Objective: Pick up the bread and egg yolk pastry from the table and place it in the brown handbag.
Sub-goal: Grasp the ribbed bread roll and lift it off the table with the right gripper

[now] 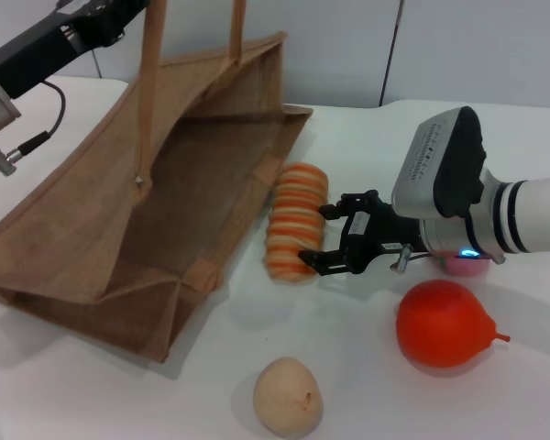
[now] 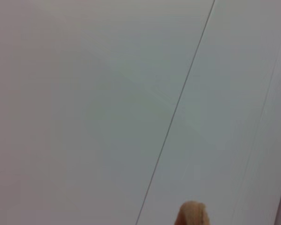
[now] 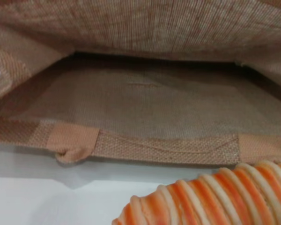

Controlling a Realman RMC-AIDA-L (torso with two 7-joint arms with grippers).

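The bread point(image 1: 295, 223) lies just beside the right gripper's point(image 1: 323, 236) spread fingers point(image 1: 316, 263).

In front of me a white tabletop point(image 1: 367, 403) spreads out, smooth and matte, with soft shadows lying on it. Behind it stands a pale grey-white wall point(image 1: 458, 46), split by 2 thin dark vertical seams. My left wrist camera faces the same plain wall panels point(image 2: 84, 93), evenly lit.

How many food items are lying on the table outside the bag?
3 clearly: striped bread beside the bag, beige pastry ball nearest the camera, red fruit on the right. Something pink hides behind the arm.
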